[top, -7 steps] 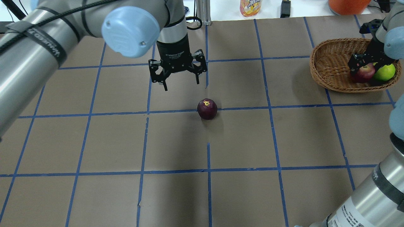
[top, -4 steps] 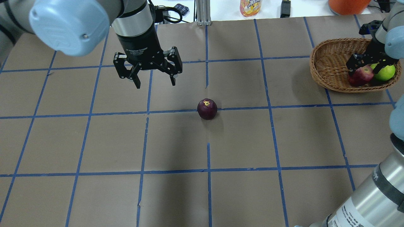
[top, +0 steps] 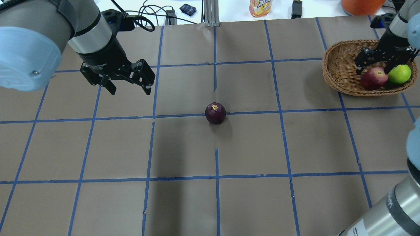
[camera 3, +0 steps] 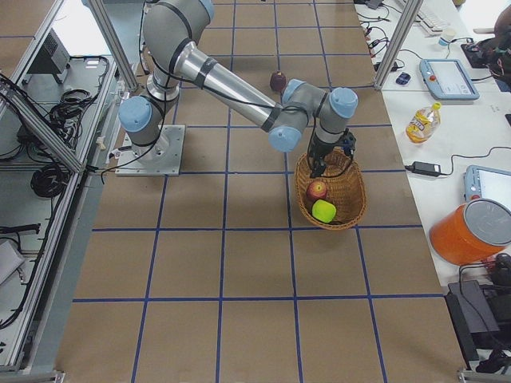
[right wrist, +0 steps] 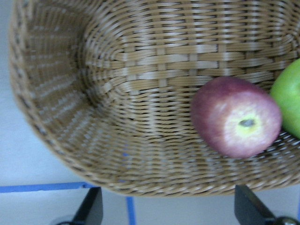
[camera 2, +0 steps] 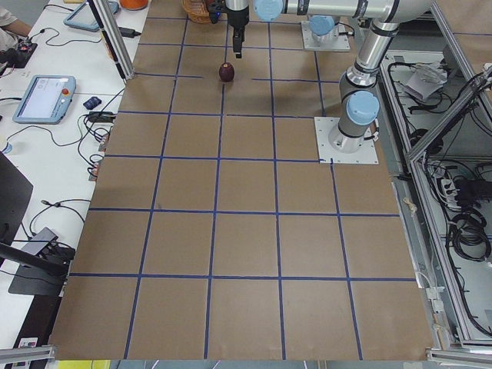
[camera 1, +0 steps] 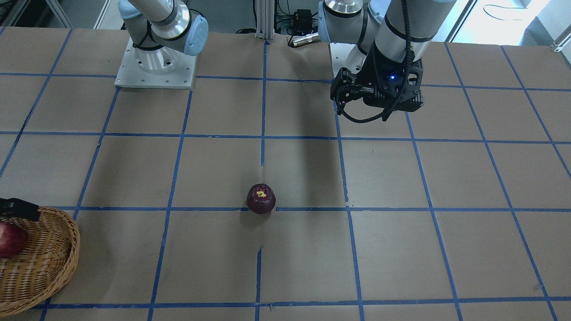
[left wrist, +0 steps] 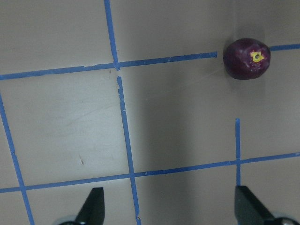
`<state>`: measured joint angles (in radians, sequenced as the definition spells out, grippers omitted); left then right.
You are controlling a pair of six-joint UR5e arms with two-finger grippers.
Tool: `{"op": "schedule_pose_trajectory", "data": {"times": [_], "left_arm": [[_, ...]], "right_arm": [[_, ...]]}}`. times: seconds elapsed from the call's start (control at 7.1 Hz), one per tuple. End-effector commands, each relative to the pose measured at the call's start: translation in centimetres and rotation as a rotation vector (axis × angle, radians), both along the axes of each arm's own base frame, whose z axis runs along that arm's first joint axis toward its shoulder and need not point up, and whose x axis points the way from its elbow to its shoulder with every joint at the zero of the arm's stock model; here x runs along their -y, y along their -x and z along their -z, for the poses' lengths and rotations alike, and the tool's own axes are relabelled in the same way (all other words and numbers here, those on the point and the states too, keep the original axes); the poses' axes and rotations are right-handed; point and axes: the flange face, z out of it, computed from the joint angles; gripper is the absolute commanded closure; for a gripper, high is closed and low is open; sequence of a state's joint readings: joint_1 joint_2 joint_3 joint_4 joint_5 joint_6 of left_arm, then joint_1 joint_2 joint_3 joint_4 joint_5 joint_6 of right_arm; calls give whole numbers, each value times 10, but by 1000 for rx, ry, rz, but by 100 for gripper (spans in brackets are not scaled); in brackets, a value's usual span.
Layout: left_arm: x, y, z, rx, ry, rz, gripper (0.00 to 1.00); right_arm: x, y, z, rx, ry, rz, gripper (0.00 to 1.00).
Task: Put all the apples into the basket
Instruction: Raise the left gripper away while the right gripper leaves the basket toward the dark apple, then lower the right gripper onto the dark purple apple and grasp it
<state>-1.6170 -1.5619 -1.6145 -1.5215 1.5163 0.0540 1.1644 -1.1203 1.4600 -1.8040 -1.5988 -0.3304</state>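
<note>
The dark maroon apple [top: 215, 113] sits alone on the brown table near the middle; it also shows in the front view [camera 1: 261, 199] and the left wrist view [left wrist: 246, 59]. My left gripper [top: 130, 90] is open and empty, hovering well to the left of it. The wicker basket [top: 331, 62] stands at the far right and holds the red apple [top: 373, 78] and the green apple [top: 399, 74]. My right gripper [top: 374, 67] is open and empty just above them. The right wrist view shows the red apple [right wrist: 236, 117] and the green apple [right wrist: 288, 96] lying in the basket [right wrist: 56, 117].
Blue tape lines grid the table. Beyond the far edge stand a juice bottle [top: 261, 7], a black adapter [top: 297, 8], an orange container [top: 361, 5] and an aluminium post [top: 210, 11]. The arm bases [camera 1: 154, 67] sit on the robot's side.
My left gripper has moved left, away from the maroon apple, still open. My right gripper has let go of the red apple and lifted a little above the basket.
</note>
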Motion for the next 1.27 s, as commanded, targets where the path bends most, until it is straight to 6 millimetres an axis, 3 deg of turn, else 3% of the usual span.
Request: {"op": "schedule_pose_trajectory", "data": {"times": [0.0,0.28,0.56,0.99,1.13], "left_arm": [[6,-10,-14,0,65,-28,0],[6,-9,-18,4,21,-42,0],[5,-10,-16,6,15,-42,0],[6,-10,-16,6,17,-42,0],[5,-11,-14,7,14,-42,0]], "right_arm": [[-9,-122,-29,43,-29,128,0],[-18,-251,-24,16,-44,219,0],[-41,-336,-16,14,-67,243,0],[-60,-426,15,43,-48,273,0],[-64,-441,28,34,-63,261,0]]}}
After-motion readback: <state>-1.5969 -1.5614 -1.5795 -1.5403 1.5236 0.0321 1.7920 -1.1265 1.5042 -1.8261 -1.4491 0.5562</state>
